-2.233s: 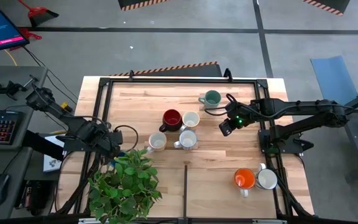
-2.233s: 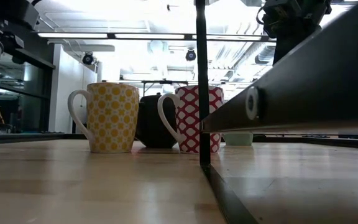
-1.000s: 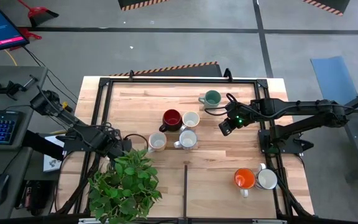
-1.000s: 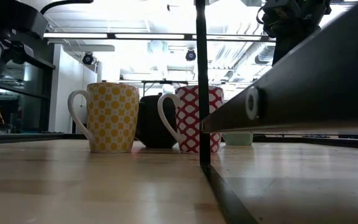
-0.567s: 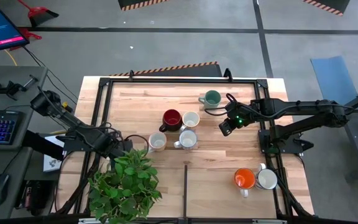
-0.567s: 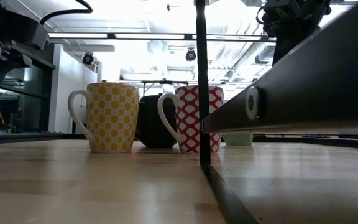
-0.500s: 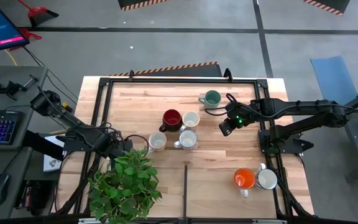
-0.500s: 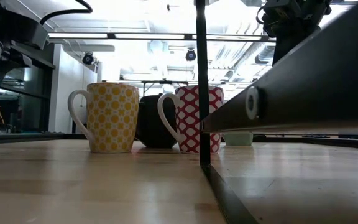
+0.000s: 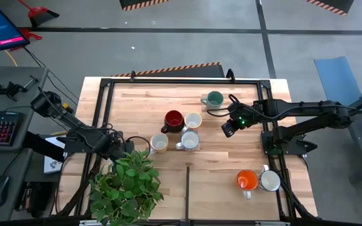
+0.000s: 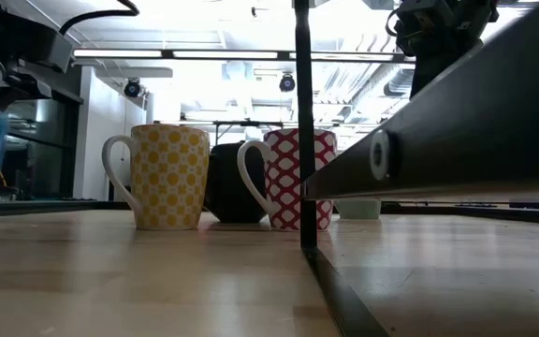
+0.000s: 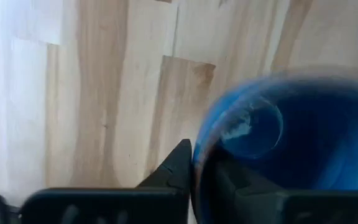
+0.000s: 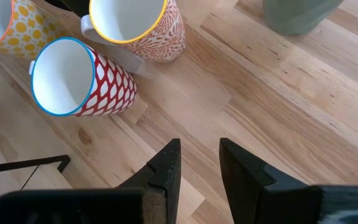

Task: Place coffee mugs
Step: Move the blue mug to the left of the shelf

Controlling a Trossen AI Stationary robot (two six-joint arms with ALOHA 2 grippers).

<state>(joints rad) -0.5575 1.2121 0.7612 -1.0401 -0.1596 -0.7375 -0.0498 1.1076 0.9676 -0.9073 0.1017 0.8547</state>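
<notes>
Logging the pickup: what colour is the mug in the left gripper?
Blue mug, pinched at its rim by the left gripper; left wrist view.

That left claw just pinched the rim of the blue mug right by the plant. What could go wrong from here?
1. The left claw grips only the thin rim of the blue mug, one finger inside and one outside, so the mug might tilt or slip when lifted.
2. The potted plant crowds that arm, so leaves could snag.
3. The yellow-dotted mug stands close by and might get bumped.

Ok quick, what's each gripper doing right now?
Left gripper: shut on the blue mug, a finger either side of its wall.
Right gripper: open, empty.
</notes>
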